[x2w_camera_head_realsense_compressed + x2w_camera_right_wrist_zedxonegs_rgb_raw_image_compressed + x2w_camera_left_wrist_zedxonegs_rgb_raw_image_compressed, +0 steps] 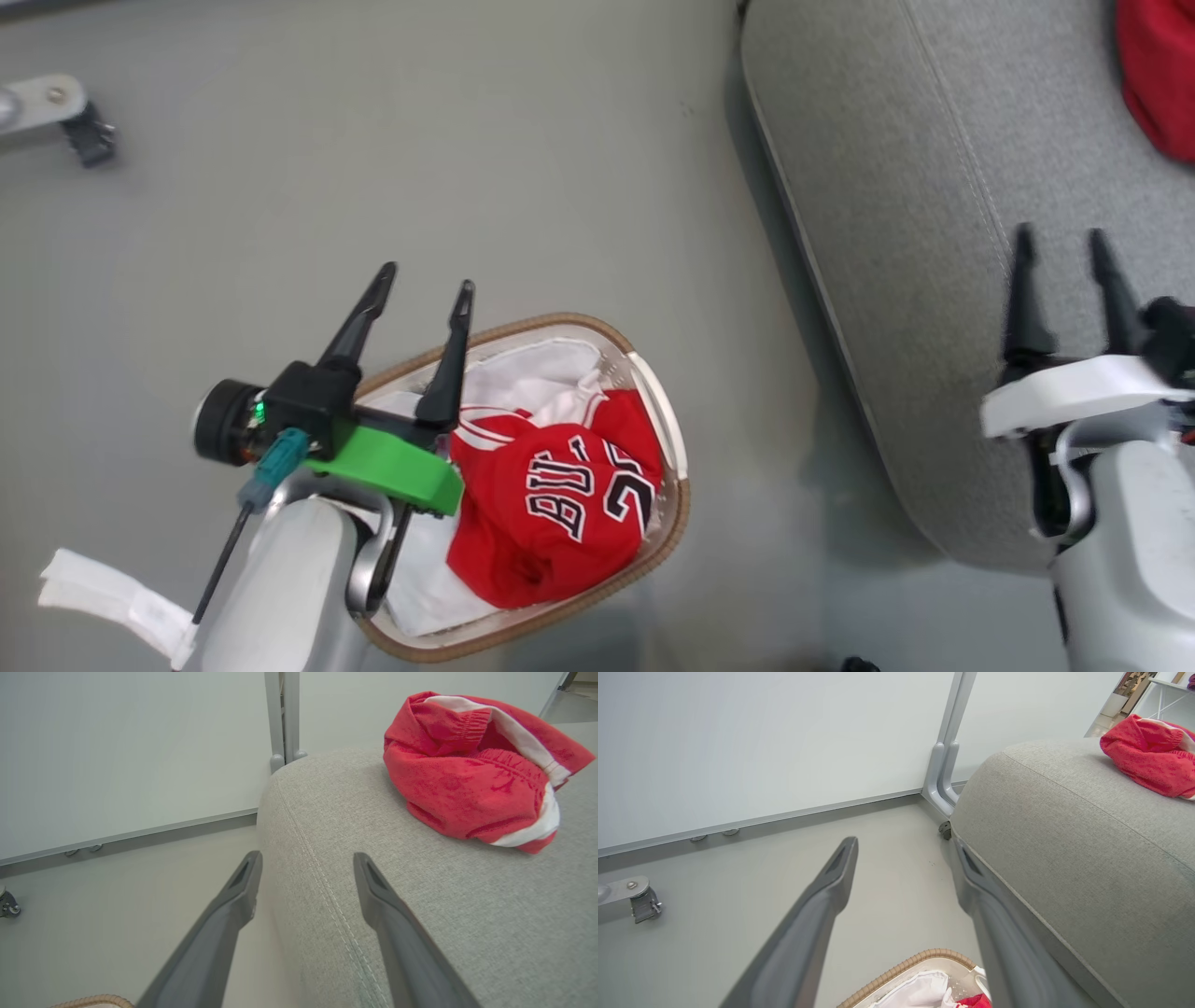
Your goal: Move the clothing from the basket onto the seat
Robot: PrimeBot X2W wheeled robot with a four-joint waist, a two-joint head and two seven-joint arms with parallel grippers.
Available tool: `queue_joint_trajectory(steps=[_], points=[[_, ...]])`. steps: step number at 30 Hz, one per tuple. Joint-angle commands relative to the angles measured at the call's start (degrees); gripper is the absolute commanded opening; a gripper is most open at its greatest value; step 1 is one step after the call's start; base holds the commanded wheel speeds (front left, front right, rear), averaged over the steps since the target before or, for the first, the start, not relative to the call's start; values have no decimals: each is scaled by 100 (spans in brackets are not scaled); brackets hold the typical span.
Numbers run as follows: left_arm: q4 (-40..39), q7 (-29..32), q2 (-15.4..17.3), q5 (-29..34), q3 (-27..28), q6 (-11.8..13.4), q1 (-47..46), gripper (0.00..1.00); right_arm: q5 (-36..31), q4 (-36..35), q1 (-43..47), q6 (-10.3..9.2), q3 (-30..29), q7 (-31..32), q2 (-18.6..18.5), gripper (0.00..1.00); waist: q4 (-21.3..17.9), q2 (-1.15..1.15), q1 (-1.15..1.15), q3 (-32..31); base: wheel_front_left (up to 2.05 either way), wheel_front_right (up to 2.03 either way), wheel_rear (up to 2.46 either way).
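Jersey (pixel 551 509) with "BU" lettering in basket (pixel 668 437), red top (pixel 1158 75) on seat (pixel 896 233); left fingers (pixel 364 317), right fingers (pixel 1024 280) wide.

We see the jersey (pixel 551 504) in bright red toward six o'clock in the head view, its letters and numerals black with white outlines and its trim striped white and red. The basket (pixel 684 509) is cream with small perforations and a brown woven rim; its liner (pixel 532 369) is plain white. At two o'clock the seat (pixel 896 233) is a mottled grey weave with a paler stitched seam. The other garment (pixel 472 765) is red with a white band. The floor (pixel 467 140) is a flat greenish grey. The left gripper (pixel 425 280) has dark fingers and a vivid green mount (pixel 387 467); the right gripper (pixel 1061 233) has dark fingers and a white mount (pixel 1074 392).
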Motion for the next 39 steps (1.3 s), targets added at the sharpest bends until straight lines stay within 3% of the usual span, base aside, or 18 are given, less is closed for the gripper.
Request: queue_joint_trajectory(steps=[1, 9, 22, 39], points=[[40, -5, -37, 51, 145, 4, 124, 100, -26, -22, 107, -7, 152, -13, 4, 100, 428, 0, 0, -442, 0, 0, 0], [294, -5, -255, 327, 1006, 53, 369, 100, -88, 17, -85, -7, 934, -13, 88, 100, 773, 0, 0, -823, 0, 0, 0], [576, -5, -443, 484, 2170, 163, 904, 100, -8, 240, 163, -7, 1450, -13, 253, 100, 782, 0, 0, -1535, 0, 0, 0], [492, -5, -482, 355, 2012, 91, 1636, 100, 72, 339, 935, -7, 1331, -13, 304, 100, 805, 0, 0, -2166, 0, 0, 0]])
